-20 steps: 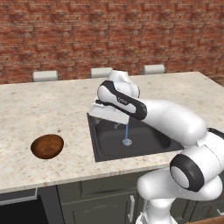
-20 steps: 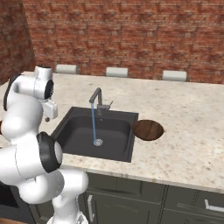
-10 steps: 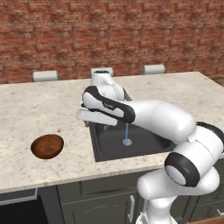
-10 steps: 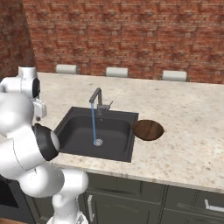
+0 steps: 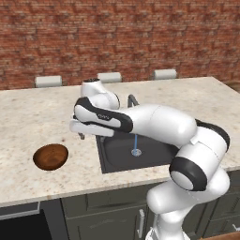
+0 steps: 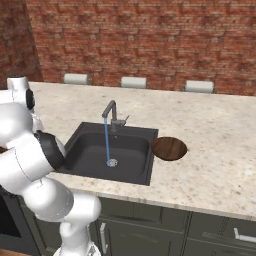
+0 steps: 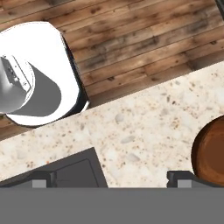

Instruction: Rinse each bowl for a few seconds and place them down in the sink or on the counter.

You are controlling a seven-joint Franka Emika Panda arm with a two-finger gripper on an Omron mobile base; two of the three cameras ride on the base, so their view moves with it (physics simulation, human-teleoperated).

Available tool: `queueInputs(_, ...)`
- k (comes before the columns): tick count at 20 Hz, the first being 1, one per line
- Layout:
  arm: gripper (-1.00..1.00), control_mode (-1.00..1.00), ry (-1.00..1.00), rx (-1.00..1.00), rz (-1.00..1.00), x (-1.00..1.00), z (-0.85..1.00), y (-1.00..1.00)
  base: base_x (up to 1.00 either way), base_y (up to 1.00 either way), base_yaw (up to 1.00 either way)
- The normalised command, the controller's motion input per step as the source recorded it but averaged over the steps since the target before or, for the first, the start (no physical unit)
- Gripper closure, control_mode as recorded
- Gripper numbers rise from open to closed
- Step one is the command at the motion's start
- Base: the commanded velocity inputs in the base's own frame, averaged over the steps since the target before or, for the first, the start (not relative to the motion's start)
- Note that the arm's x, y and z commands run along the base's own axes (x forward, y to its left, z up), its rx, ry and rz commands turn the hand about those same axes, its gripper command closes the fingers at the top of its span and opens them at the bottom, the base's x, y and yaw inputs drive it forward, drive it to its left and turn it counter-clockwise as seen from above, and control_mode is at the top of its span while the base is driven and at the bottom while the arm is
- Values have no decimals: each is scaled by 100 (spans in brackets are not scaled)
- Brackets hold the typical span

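Observation:
One dark wooden bowl [image 5: 50, 156] lies on the beige counter [image 5: 28, 117] left of the black sink [image 5: 117, 157]. A second bowl [image 6: 169, 148] rests on the counter right of the sink [image 6: 90, 150]. A thin blue stream of water runs from the faucet [image 6: 111, 112] to the drain. My gripper [image 5: 82, 136] hangs open and empty over the counter, between the sink's left edge and the left bowl. In the hand view the gripper [image 7: 111, 179] looks down on bare counter, with the bowl [image 7: 212, 153] at the right edge and a sink corner [image 7: 81, 173] at lower left.
A brick wall with three white stools in front [image 5: 109, 77] backs the counter. The counter's front edge [image 7: 131, 94] and the wooden floor [image 7: 140, 39] beyond it show in the hand view. Dark cabinets [image 6: 150, 230] stand below.
The arm has swung left, from over the sink to above the counter beside the left bowl. The jaws stayed open. Water keeps running.

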Motion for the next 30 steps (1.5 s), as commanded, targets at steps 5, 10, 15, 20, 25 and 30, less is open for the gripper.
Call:
queueInputs(5, -100, -100, -2, -6, 0, 2, -19, 36, 0, 0, 0)
queueInputs(10, -100, -100, 0, -4, 0, 1, -21, 33, 0, 0, 0)
queueInputs(15, -100, -100, 0, 0, 0, 1, -20, 26, 0, 0, 0)
queueInputs(20, -100, -100, -4, 0, 0, 0, -18, 19, 0, 0, 0)
queueInputs(25, -100, -100, -5, 0, 0, 0, -20, 20, 0, 0, 0)
queueInputs(30, -100, -100, -7, 0, 0, 1, -14, 12, 0, 0, 0)
